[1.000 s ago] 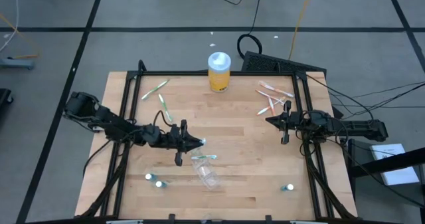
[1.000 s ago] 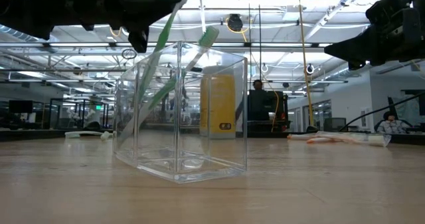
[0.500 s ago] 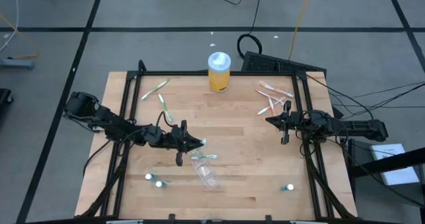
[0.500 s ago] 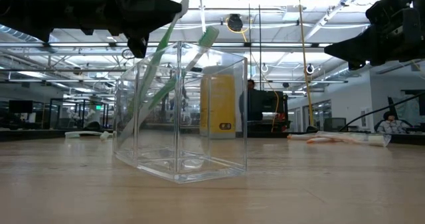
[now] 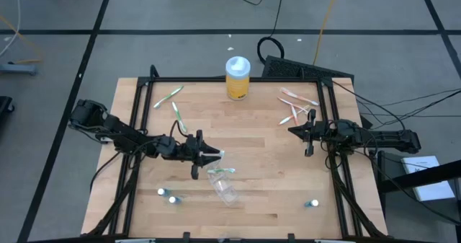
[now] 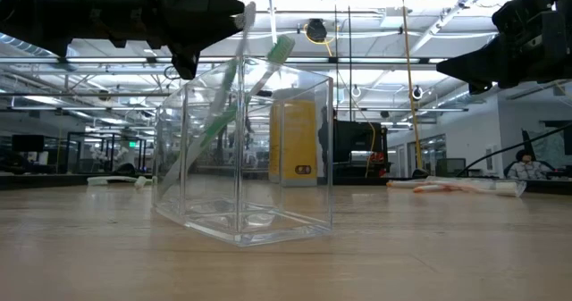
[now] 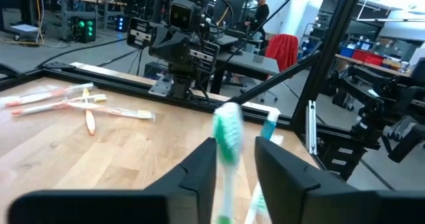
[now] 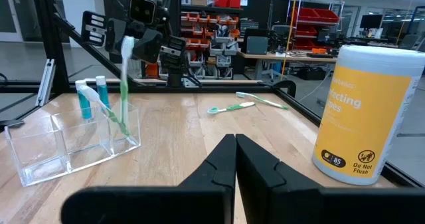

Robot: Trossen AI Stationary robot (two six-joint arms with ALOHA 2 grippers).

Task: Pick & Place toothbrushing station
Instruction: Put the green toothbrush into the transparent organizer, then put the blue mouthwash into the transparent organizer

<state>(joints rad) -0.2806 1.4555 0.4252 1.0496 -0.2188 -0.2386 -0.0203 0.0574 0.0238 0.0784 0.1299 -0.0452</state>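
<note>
The toothbrushing station [image 5: 223, 185] [image 6: 241, 158] [image 8: 73, 137] is a clear box standing on the wooden table near its front middle. A green toothbrush [image 6: 223, 96] [image 8: 125, 78] stands slanted in it, handle end down inside the box. Its head [image 7: 227, 134] rises between the fingers of my left gripper [image 5: 216, 156] [image 7: 236, 145], which reaches level over the station and is open. A second, teal-headed brush [image 6: 279, 51] [image 7: 268, 127] leans in the box too. My right gripper [image 5: 292, 131] [image 8: 236, 141] waits shut at the table's right side. My left gripper comes level from the table's left, and its fingers [image 7: 206, 159] stand on either side of the green toothbrush's head end [image 7: 226, 144]. A gap shows beside the brush. I cannot tell whether the brush touches the other finger. Its lower end rests inside the station.
A yellow jar with a white lid [image 5: 238, 77] [image 8: 368, 111] stands at the far middle. Loose toothbrushes lie at the far left [image 5: 173, 106] and far right [image 5: 297, 106]. Small teal-and-white pieces [image 5: 167, 194] [image 5: 311, 202] lie near the front edge. Black frame rails [image 5: 133, 127] border the table.
My left gripper has opened while staying in place above the station. The green toothbrush has tipped a little more upright, with its lower end still inside the box.
</note>
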